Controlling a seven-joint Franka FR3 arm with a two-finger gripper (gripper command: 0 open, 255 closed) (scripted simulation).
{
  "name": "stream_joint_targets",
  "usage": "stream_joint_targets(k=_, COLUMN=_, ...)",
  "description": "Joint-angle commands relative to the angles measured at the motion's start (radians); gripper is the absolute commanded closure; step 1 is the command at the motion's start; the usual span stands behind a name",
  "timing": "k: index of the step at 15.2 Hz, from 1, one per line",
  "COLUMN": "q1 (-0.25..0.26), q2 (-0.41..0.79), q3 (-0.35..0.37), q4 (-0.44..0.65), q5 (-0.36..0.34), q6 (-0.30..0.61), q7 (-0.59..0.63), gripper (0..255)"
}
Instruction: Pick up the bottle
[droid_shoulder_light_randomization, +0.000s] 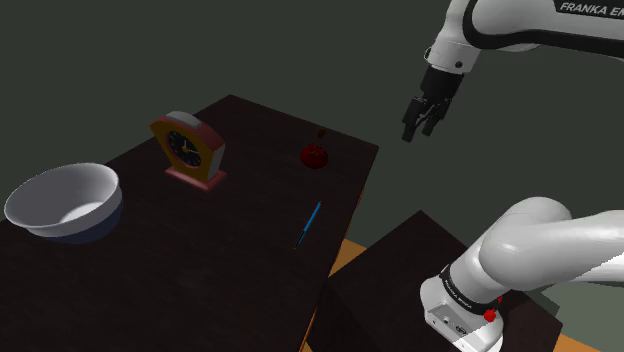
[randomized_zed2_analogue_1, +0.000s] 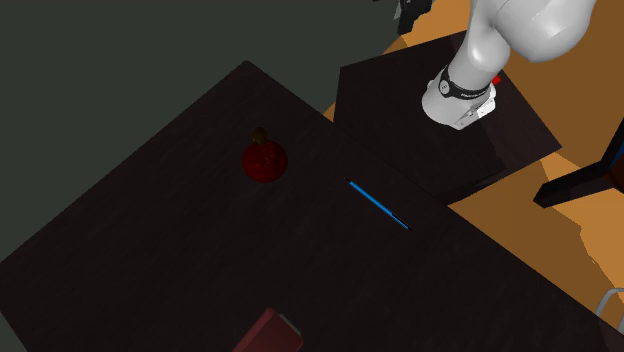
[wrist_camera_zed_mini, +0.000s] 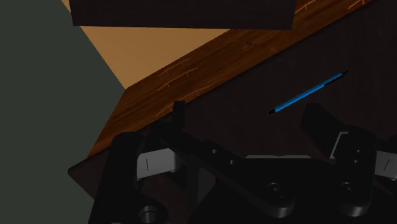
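Note:
The bottle (droid_shoulder_light_randomization: 314, 155) is small, round and dark red with a thin neck. It stands upright near the far edge of the dark table (droid_shoulder_light_randomization: 220, 270). In the second exterior view the bottle (randomized_zed2_analogue_1: 265, 160) sits alone on the tabletop. My gripper (droid_shoulder_light_randomization: 418, 128) hangs in the air off the table's edge, to the shoulder view's right of the bottle and higher than it. In the wrist view the gripper (wrist_camera_zed_mini: 248, 127) is open, its fingers (wrist_camera_zed_mini: 180, 116) wide apart with nothing between them, above the table's edge.
A blue pen (droid_shoulder_light_randomization: 308, 225) (randomized_zed2_analogue_1: 378, 204) (wrist_camera_zed_mini: 308, 93) lies between the bottle and the stand (droid_shoulder_light_randomization: 400, 290). A red and yellow clock (droid_shoulder_light_randomization: 188, 150) and a white bowl (droid_shoulder_light_randomization: 65, 200) stand further to the shoulder view's left. Orange floor (randomized_zed2_analogue_1: 520, 250) shows past the table.

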Motion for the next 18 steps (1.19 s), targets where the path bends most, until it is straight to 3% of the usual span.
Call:
stream_joint_targets(k=1, q1=0.000, q2=0.000, q3=0.000, q4=0.000, q5=0.000, q6=0.000, q7=0.000, gripper=0)
stream_joint_targets(k=10, q1=0.060, q2=0.361, q3=0.014, q4=0.152, q5=-0.040, q6=0.198, q7=-0.124, gripper=0)
stream_joint_targets(k=18, q1=0.099, q2=0.674, q3=0.043, q4=0.362, q5=-0.082, q6=0.297, q7=-0.210, gripper=0)
